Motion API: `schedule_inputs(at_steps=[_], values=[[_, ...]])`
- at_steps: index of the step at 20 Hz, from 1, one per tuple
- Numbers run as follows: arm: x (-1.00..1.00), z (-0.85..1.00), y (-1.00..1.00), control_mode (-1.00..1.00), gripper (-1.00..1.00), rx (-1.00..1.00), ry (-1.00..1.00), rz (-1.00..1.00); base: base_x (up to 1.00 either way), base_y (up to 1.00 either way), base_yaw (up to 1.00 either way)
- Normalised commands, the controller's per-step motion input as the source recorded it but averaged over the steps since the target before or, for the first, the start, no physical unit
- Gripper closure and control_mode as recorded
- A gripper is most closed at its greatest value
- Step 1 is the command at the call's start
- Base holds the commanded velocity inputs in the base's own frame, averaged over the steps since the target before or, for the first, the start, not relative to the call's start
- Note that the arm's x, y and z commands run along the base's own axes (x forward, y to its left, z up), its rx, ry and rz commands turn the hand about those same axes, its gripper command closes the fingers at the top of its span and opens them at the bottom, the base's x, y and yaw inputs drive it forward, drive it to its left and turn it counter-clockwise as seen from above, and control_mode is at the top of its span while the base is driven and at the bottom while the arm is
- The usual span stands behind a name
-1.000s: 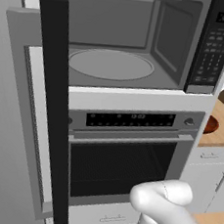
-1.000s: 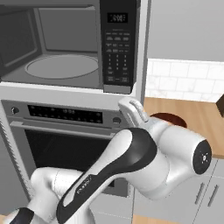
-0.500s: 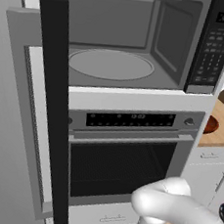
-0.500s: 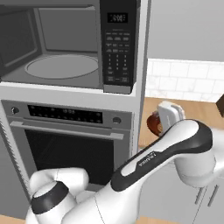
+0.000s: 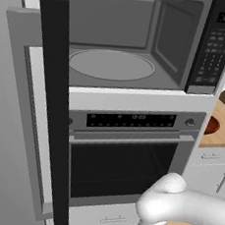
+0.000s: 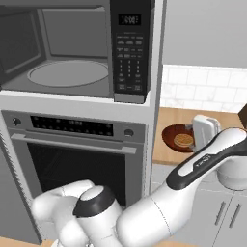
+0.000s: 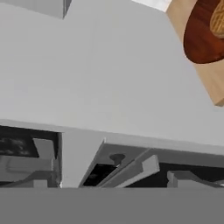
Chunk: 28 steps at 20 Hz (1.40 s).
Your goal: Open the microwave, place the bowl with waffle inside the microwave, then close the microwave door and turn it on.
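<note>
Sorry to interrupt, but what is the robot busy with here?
It is loading a microwave. The microwave door already stands wide open and the turntable is bare. The bowl with the waffle sits on the wooden counter to the right, not yet picked up, with the arm stretched towards it.

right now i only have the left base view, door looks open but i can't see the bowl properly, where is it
Observer: The bowl sits on the wooden counter right of the oven stack, in the right base view.
Operator: is the waffle in it
Observer: Yes, the waffle lies flat inside the bowl.
Operator: is the hand near it
Observer: The white hand is just right of the bowl, nothing in it; I can't tell whether it touches the rim.
Operator: anything in the microwave already
Observer: No, only the bare turntable in the microwave.
</note>
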Motion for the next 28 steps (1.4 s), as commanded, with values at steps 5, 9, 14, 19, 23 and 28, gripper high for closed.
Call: schedule_inputs(at_steps=[5,9,14,19,23,28], values=[[0.53,-0.51,-0.26,-1.00,-1.00,0.02,0.06,0.11,0.00,0.00,0.00],[0.54,-0.77,0.00,-1.00,-1.00,-0.10,0.11,0.08,0.00,0.00,0.00],[0.51,-0.68,-0.02,-1.00,-1.00,-0.06,0.09,0.04,0.00,0.00,0.00],[0.29,-0.36,0.00,-1.00,-1.00,-0.02,0.03,0.01,0.00,0.00,0.00],[0.01,-0.35,0.34,-1.00,-1.00,-0.06,0.00,0.00,0.00,0.00,0.00],[0.00,-0.48,0.46,-1.00,-1.00,-0.13,-0.01,0.00,0.00,0.00,0.00]])
